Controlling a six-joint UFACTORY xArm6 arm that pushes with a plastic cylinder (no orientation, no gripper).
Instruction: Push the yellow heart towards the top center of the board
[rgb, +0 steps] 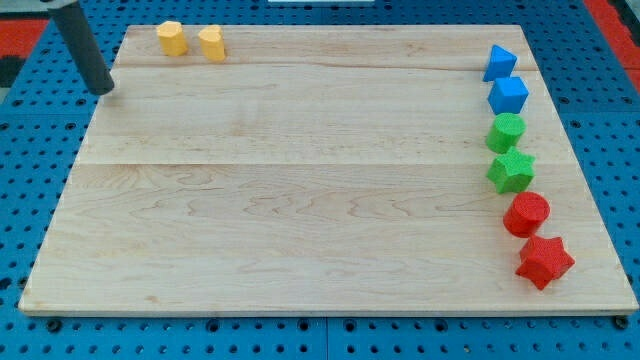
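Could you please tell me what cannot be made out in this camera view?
- The rod: its upper part is cut off by the view's top edge; my tip shows, left of both yellow blocks.

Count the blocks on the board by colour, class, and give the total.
Yellow: 2, hexagon and heart
Blue: 2, and
Green: 2, and
Red: 2, cylinder and star
Total: 8

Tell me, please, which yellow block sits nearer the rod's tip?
The yellow hexagon, the left one; the yellow heart lies farther right of my tip.
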